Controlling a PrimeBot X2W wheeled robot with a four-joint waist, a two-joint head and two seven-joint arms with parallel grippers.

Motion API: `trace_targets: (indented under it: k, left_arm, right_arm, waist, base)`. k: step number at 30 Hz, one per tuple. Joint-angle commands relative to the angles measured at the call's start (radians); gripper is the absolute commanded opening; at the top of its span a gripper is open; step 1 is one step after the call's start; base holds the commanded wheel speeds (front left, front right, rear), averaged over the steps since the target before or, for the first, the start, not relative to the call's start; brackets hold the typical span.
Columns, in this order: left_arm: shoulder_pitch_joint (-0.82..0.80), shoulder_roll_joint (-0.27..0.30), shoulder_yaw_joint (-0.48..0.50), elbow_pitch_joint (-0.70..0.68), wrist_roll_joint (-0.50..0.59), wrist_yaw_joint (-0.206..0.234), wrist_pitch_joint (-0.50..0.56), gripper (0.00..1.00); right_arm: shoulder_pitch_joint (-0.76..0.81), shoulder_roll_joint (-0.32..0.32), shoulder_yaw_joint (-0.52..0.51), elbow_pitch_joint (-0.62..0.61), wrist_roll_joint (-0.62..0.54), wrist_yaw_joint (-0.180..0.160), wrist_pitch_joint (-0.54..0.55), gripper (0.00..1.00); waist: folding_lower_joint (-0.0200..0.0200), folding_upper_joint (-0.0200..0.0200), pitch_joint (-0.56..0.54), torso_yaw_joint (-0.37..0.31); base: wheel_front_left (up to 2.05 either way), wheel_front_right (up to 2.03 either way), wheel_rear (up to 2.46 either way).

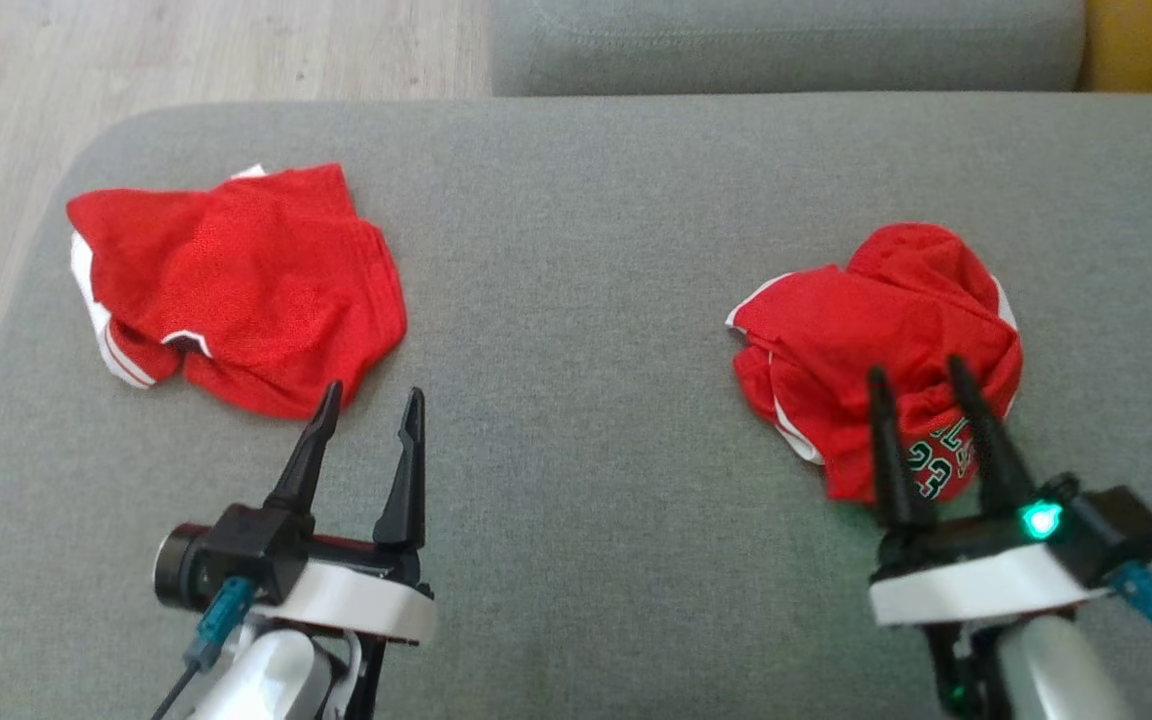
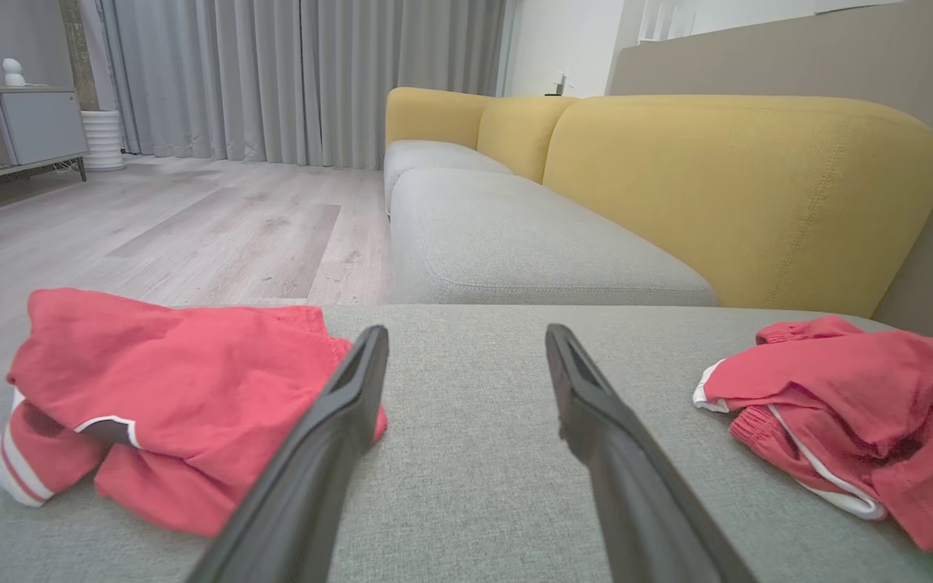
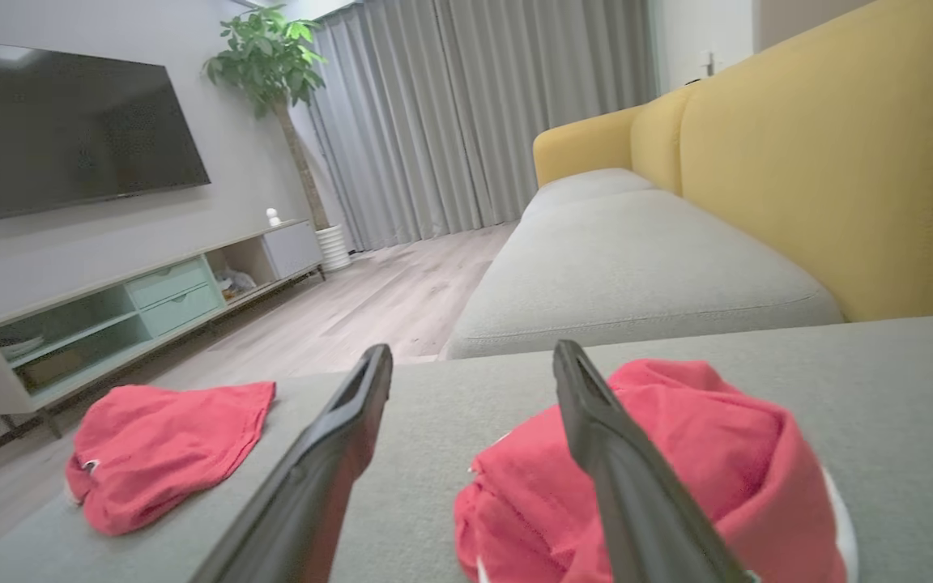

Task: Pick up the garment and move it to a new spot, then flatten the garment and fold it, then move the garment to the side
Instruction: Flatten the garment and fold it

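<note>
The crumpled red garment (image 1: pixel 876 330) is lying bunched in a heap on the right side of the grey cushion (image 1: pixel 576 300). White trim is showing along its edges and printed numerals at its near end. I'm judging it to be thin, light jersey mesh: limp, a little slick, with no stiffness to hold a shape, so I'm expecting it to sag and open out as it lifts. I'm favouring a pinch on a raised fold or a hemmed edge, deep enough to catch more than one layer. My right gripper (image 1: pixel 916 367) is hovering at the heap's near side, fingers spread apart and holding nothing. I cannot tell whether the tips are touching the cloth. My left gripper (image 1: pixel 374 390) is likewise standing wide and empty, just on the near side of a second red garment (image 1: pixel 236 290), which is lying flatter on the cushion's left side.
</note>
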Motion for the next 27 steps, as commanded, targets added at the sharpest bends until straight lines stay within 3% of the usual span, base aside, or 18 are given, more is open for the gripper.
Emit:
trace_targets:
  k: [1,5,12,13,19,23,27]
  left_arm:
    - [-0.049,0.009,0.044,-0.031,0.012,-0.005,-0.012,1.00]
    - [-0.060,-0.003,0.057,-0.028,0.022,-0.017,-0.012,1.00]
    - [-0.089,-0.045,0.069,-0.010,0.028,-0.056,-0.012,1.00]
    - [-0.089,-0.045,0.069,-0.010,0.028,-0.056,-0.012,1.00]
    - [-0.120,-0.075,0.074,0.014,0.028,-0.083,-0.012,1.00]
    - [-0.129,-0.090,0.080,0.027,0.024,-0.099,-0.012,1.00]
    - [-0.131,-0.096,0.089,0.035,0.028,-0.106,-0.012,1.00]
  right_arm:
    - [-0.058,-0.004,0.006,-0.029,-0.008,0.008,-0.010,1.00]
    - [-0.149,-0.004,-0.062,-0.007,-0.063,0.008,-0.010,1.00]
    - [-0.410,-0.004,-0.350,0.315,-0.156,0.008,0.074,1.00]
    - [-0.410,-0.004,-0.350,0.315,-0.156,0.008,0.074,1.00]
    - [-0.558,-0.004,-0.559,0.588,-0.284,0.008,0.185,1.00]
    - [-0.620,-0.004,-0.626,0.730,-0.331,0.008,0.208,1.00]
    - [-0.665,-0.004,-0.629,0.851,-0.342,0.008,0.198,1.00]
  waist:
    - [0.0000,0.0000,0.013,0.002]
    - [0.0000,0.0000,0.054,0.007]
    - [0.0000,0.0000,0.135,0.025]
    - [0.0000,0.0000,0.135,0.025]
    - [0.0000,0.0000,0.177,0.054]
    - [0.0000,0.0000,0.193,0.068]
    - [0.0000,0.0000,0.199,0.072]
  base:
    - [0.00,0.00,0.00]
    - [0.00,0.00,0.00]
    - [0.00,0.00,0.00]
    - [0.00,0.00,0.00]
    - [0.00,0.00,0.00]
    - [0.00,0.00,0.00]
    - [0.00,0.00,0.00]
